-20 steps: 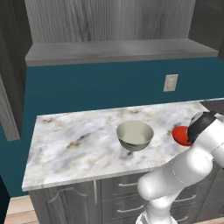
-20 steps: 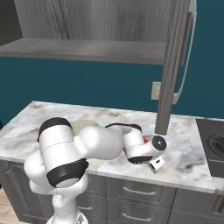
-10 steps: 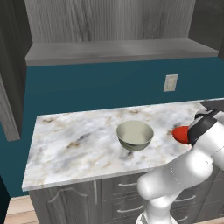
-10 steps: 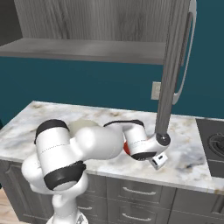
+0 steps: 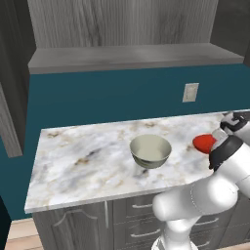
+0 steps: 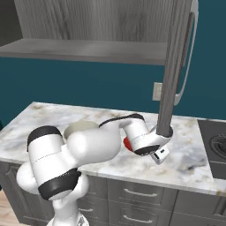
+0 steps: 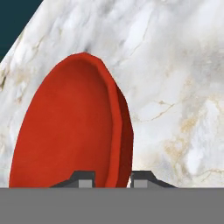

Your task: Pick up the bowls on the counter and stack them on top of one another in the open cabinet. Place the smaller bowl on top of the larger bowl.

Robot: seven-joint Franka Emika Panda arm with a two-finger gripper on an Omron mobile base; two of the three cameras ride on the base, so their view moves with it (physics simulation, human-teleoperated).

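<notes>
item: gripper (image 7: 113,179) — fingers closed narrow on the rim of the smaller bowl (image 7: 74,127), one tip inside the wall, one outside. item: smaller bowl, bright red, at the right end of the counter (image 5: 88,161), beside the arm's wrist; whether it rests on the marble or is lifted cannot be told. item: larger bowl (image 5: 150,151), grey-olive, cream inside, upright mid-counter, apart from the red one. item: open cabinet (image 5: 132,56), grey shelf board above the counter.

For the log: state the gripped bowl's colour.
Bright red, inside and out; the bowl shows best in the hand view.
</notes>
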